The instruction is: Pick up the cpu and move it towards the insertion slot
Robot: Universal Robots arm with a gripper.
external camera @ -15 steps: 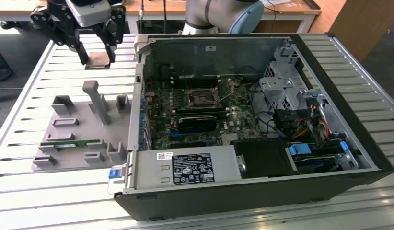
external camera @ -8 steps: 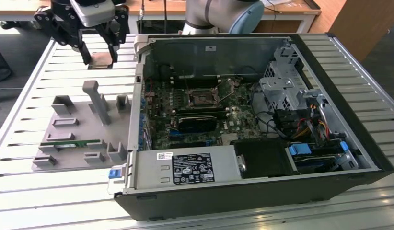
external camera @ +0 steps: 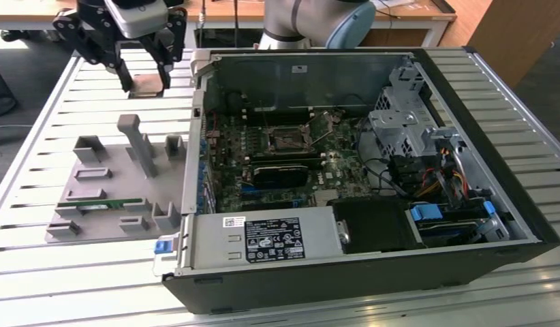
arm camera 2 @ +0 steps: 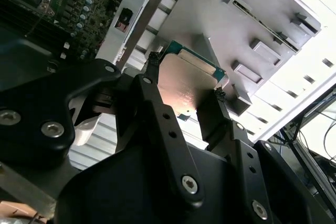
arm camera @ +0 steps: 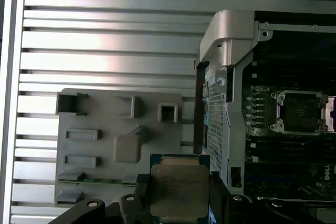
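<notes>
The cpu (external camera: 146, 84), a flat square chip with a silvery face, hangs above the slatted table at the exterior view's far left, beyond the grey fixture. My gripper (external camera: 144, 83) is shut on it, one black finger on each side edge. In the second wrist view the cpu (arm camera 2: 186, 80) sits clamped between the fingers (arm camera 2: 151, 90). In the first wrist view the cpu (arm camera: 178, 190) shows its metal face. The insertion slot (external camera: 287, 139), a dark square socket with a shiny frame, lies on the motherboard inside the open case, well to the exterior view's right of the gripper; the first wrist view also catches the slot (arm camera: 300, 111).
A grey fixture plate (external camera: 98, 191) with upright holders lies below the gripper, with a green memory stick (external camera: 98, 203) in it. The case's metal side wall (external camera: 196, 129) stands between the gripper and the motherboard. A power supply (external camera: 261, 238) and drive cage (external camera: 398, 129) sit inside the case.
</notes>
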